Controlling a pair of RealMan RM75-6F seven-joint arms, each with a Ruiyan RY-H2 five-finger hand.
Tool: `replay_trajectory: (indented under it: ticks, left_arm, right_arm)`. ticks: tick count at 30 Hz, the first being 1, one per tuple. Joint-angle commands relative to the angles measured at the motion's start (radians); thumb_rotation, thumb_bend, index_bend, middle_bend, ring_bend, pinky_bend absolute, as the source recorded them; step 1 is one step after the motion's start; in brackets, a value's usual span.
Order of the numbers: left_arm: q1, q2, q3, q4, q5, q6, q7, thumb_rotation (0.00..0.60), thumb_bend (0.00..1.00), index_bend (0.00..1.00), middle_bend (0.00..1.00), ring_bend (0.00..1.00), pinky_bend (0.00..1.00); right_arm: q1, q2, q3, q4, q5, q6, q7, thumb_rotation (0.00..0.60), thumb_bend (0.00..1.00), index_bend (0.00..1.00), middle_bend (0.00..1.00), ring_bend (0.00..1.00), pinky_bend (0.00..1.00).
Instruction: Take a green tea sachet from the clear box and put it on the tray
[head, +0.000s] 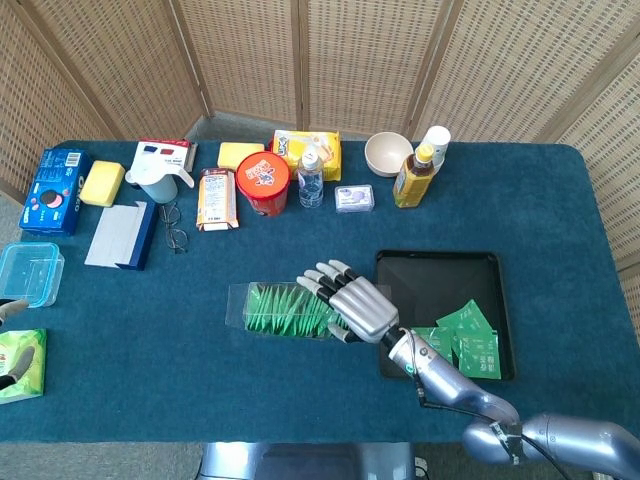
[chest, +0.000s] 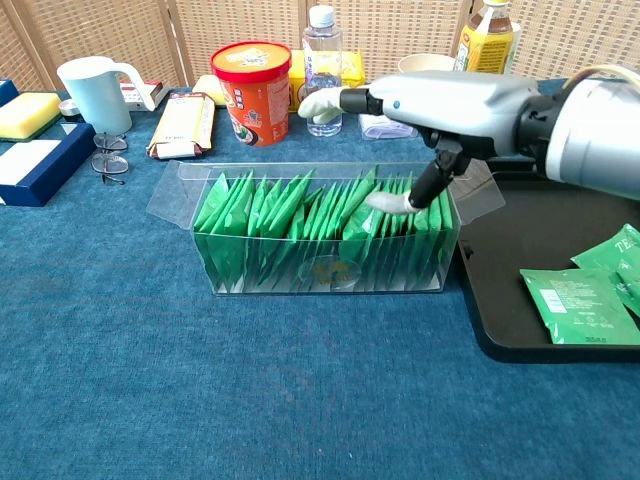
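Right hand (head: 350, 303) is spread over the clear box (chest: 325, 228), fingers apart, holding nothing; thumb tip (chest: 388, 203) is down at the tops of the green tea sachets (chest: 300, 215) near the right end. Tray (head: 437, 270) sits just right of the box, loose sachets (head: 467, 340) on it. Left hand (head: 8, 302) barely shows at the frame edge; can't tell its state.

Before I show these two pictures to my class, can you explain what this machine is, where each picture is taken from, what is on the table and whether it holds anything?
It is a two-armed robot with human-like hands, steered by a person. One picture looks down from its head, the other forward from its chest. The right hand hovers, fingers spread, over a clear box packed with upright green tea sachets; it holds nothing. The left hand barely shows at the left edge. Beside the box is a black tray with a few sachets already in it. Along the back of the blue table stand a red tub, a water bottle, a bowl and other groceries.
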Motion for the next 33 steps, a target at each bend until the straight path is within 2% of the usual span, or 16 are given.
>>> replay_trajectory:
  ticks: [1, 6, 13, 19, 26, 33]
  left_arm:
    - [0.002, 0.0, 0.001, 0.001, -0.001, 0.002, -0.002, 0.6, 0.31, 0.24, 0.25, 0.21, 0.3]
    - [0.001, -0.003, 0.003, 0.004, 0.004, 0.003, -0.005, 0.6, 0.31, 0.24, 0.25, 0.21, 0.3]
    - [0.003, -0.005, 0.002, 0.007, 0.008, 0.011, -0.011, 0.6, 0.31, 0.24, 0.25, 0.21, 0.3]
    - [0.007, -0.004, 0.004, 0.008, 0.011, 0.018, -0.017, 0.6, 0.31, 0.24, 0.25, 0.21, 0.3]
    - [0.005, -0.005, 0.005, 0.008, 0.017, 0.019, -0.019, 0.6, 0.31, 0.24, 0.25, 0.21, 0.3]
    - [0.008, -0.007, 0.005, 0.012, 0.017, 0.025, -0.023, 0.6, 0.31, 0.24, 0.25, 0.2, 0.3]
  right_arm:
    - [0.018, 0.003, 0.012, 0.021, 0.03, -0.011, -0.005, 0.6, 0.4, 0.0, 0.0, 0.0, 0.05]
    - [0.039, 0.026, 0.025, 0.028, 0.069, -0.03, -0.005, 0.6, 0.4, 0.02, 0.0, 0.0, 0.05]
    - [0.079, 0.083, 0.049, 0.018, 0.119, -0.084, 0.029, 0.6, 0.51, 0.21, 0.01, 0.0, 0.08]
    - [0.112, 0.125, 0.056, 0.021, 0.144, -0.134, 0.068, 0.6, 0.6, 0.38, 0.06, 0.07, 0.1]
    - [0.142, 0.155, 0.061, 0.027, 0.168, -0.17, 0.099, 0.6, 0.67, 0.46, 0.1, 0.14, 0.14]
    - [0.185, 0.166, 0.058, 0.05, 0.199, -0.211, 0.112, 0.6, 0.69, 0.59, 0.14, 0.18, 0.16]
